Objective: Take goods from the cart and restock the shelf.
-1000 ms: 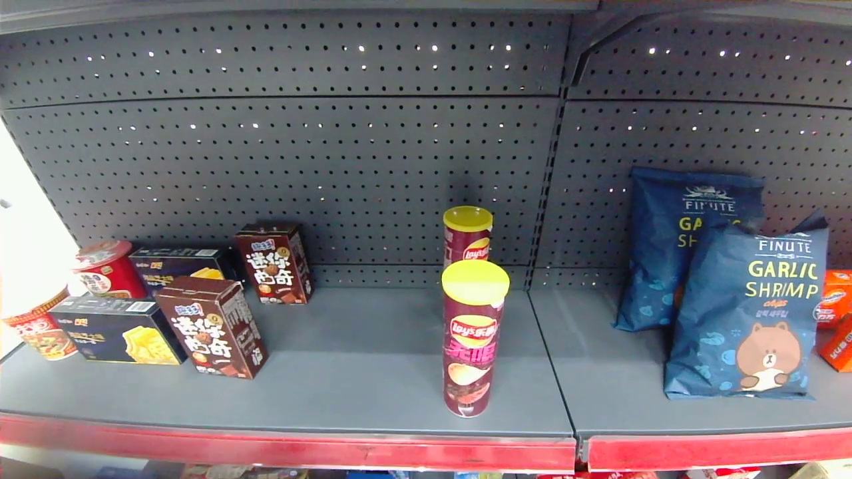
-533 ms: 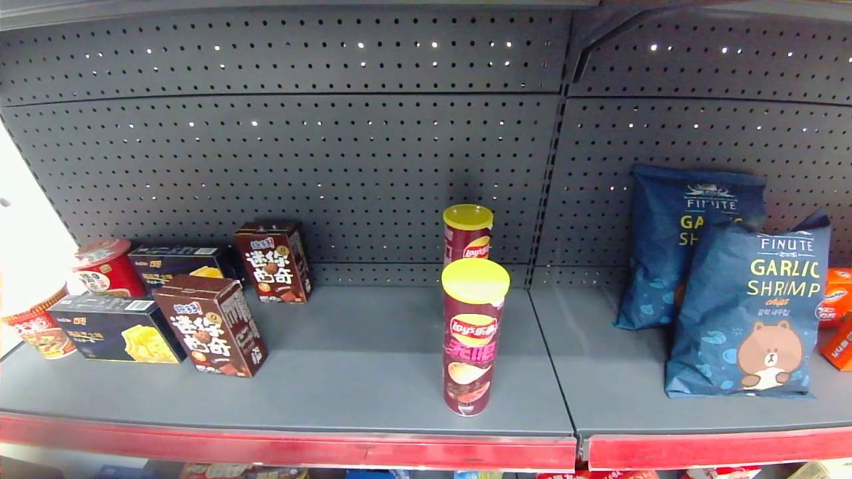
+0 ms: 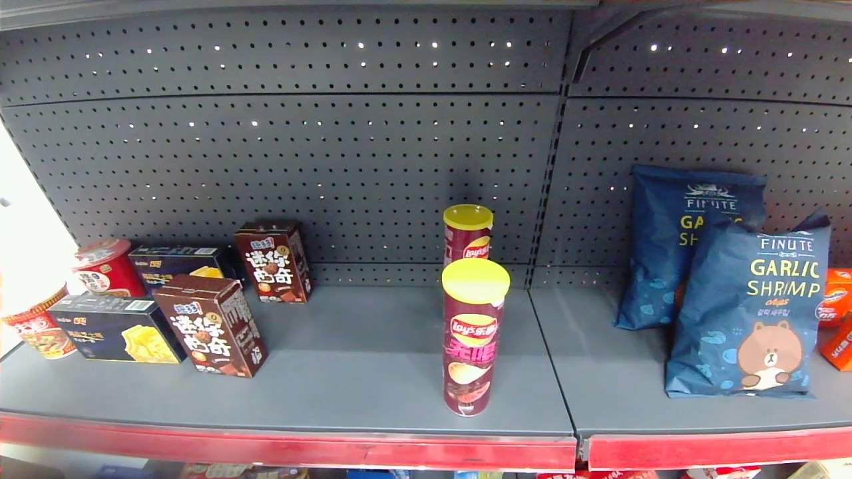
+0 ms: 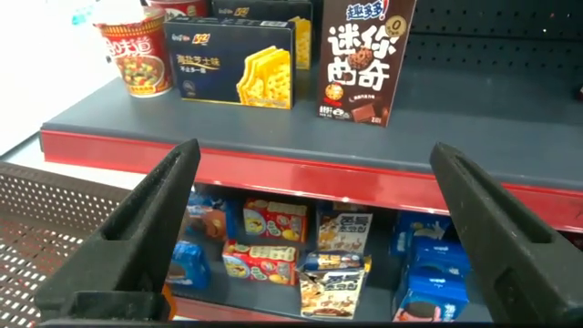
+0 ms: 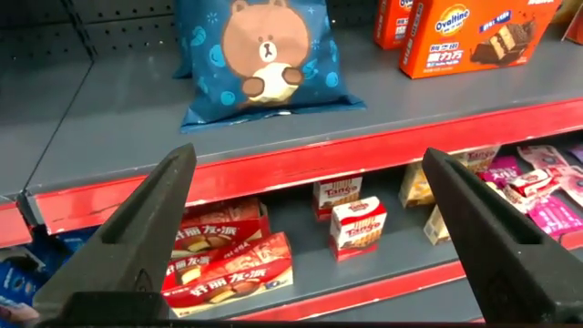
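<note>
The grey shelf (image 3: 373,372), with its red front edge, is seen across the lower half of the head view. Two yellow-lidded chip cans (image 3: 474,336) are stood upright at centre, one behind the other. Two blue snack bags (image 3: 745,313) are leant at the right, with orange boxes (image 3: 837,313) at the right edge. Brown cookie boxes (image 3: 213,326), dark cracker boxes (image 3: 116,329) and noodle cups (image 3: 106,269) are grouped at the left. The left gripper (image 4: 314,150) is held before the shelf's red edge, jaws spread wide with nothing between them. The right gripper (image 5: 310,153) is also spread apart and empty, near the blue snack bags.
</note>
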Controlling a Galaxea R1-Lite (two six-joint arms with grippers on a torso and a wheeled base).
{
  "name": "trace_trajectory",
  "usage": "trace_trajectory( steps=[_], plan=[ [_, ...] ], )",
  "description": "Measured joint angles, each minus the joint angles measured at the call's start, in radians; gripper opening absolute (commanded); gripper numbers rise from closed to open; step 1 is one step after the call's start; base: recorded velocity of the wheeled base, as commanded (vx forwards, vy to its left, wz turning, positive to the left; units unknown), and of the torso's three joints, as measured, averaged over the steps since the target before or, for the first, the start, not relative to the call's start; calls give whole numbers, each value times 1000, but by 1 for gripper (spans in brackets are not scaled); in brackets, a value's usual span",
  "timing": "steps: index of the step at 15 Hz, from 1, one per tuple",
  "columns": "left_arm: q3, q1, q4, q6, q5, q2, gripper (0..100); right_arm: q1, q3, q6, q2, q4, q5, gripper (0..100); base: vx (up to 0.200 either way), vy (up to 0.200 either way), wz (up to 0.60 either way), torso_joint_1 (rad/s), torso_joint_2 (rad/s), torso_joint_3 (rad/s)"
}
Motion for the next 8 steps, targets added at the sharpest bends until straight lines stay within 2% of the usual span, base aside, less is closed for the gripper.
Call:
trace_trajectory(
  steps=[8],
  plan=[
    [0, 0, 1, 15, 0, 0, 100, 1, 0, -43, 0, 0, 6, 100, 0, 0, 0, 0, 0, 0]
  ],
)
